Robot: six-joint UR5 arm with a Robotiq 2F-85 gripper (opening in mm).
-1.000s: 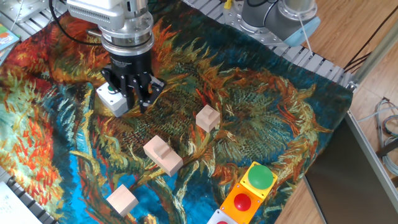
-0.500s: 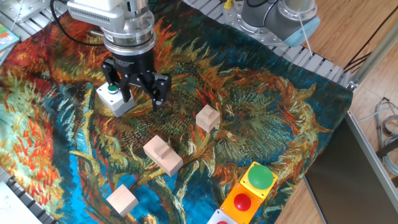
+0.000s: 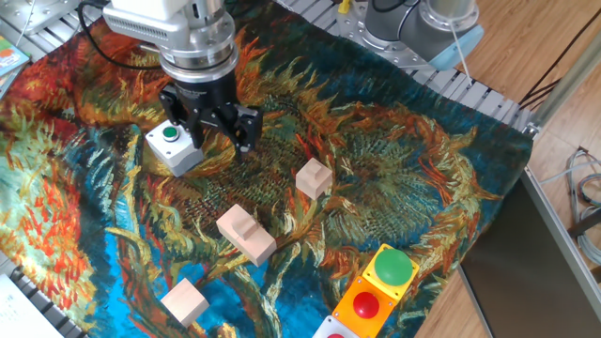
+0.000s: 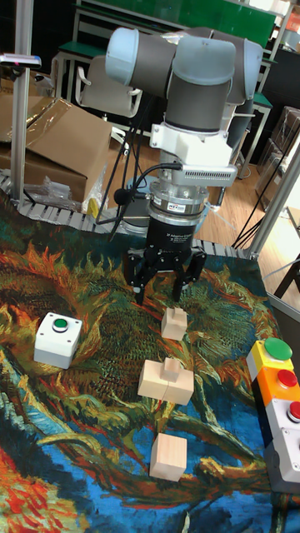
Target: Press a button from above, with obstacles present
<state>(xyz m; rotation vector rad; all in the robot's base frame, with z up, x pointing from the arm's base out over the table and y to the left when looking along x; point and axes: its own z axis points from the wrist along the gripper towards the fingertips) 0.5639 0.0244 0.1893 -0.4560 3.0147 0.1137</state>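
Note:
The button [image 3: 170,132] is small, round and green, on top of a light grey box [image 3: 176,155] at the left of the patterned cloth; it also shows uncovered in the tall fixed view [image 4: 60,325]. My gripper [image 3: 221,130] hangs just right of the box and above the cloth, open, with a clear gap between its dark fingers and nothing held [image 4: 160,290]. The obstacles are pale wooden blocks: one [image 3: 314,177] to the gripper's right, a stepped one [image 3: 246,233] nearer the front, and a third [image 3: 184,301] at the front left.
A yellow box with a larger green button [image 3: 393,267] and an orange box with a red button [image 3: 365,305] stand at the cloth's front right edge. Metal rails [image 3: 470,89] border the cloth at the back. The arm's base [image 3: 423,23] stands behind.
The gripper has shifted right, off the grey box. Its fingers have spread apart. The button, partly covered before, now shows fully.

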